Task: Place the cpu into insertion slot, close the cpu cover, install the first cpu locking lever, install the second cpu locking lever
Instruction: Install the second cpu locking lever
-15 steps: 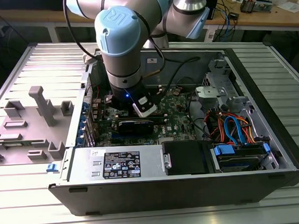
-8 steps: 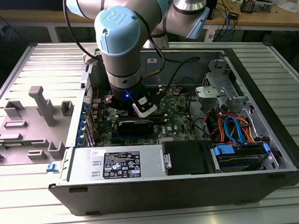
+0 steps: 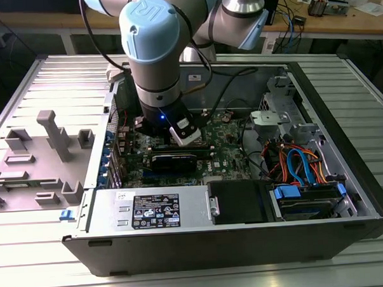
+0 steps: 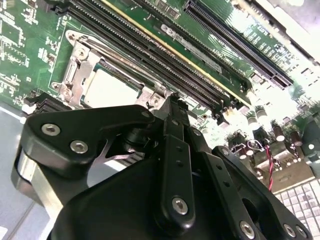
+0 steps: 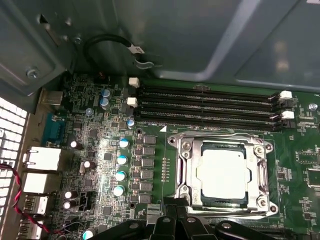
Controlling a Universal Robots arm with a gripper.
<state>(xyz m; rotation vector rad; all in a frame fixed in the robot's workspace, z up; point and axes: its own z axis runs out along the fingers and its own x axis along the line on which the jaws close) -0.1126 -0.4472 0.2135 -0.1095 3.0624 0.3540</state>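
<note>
While the arm reaches down into the open computer case (image 3: 365,193), the gripper (image 5: 172,220) hangs just above the green board (image 5: 100,165), right by the socket (image 5: 182,195). The chip (image 5: 222,172) sits in the socket w/ the cover (image 5: 260,172) down around it. Memory slots (image 5: 205,107) run along the socket's far side. Jaws: together.

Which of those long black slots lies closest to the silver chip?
The last slot of the four, right beside the cover around the chip; the other three lie beyond it, toward the case wall.
</note>
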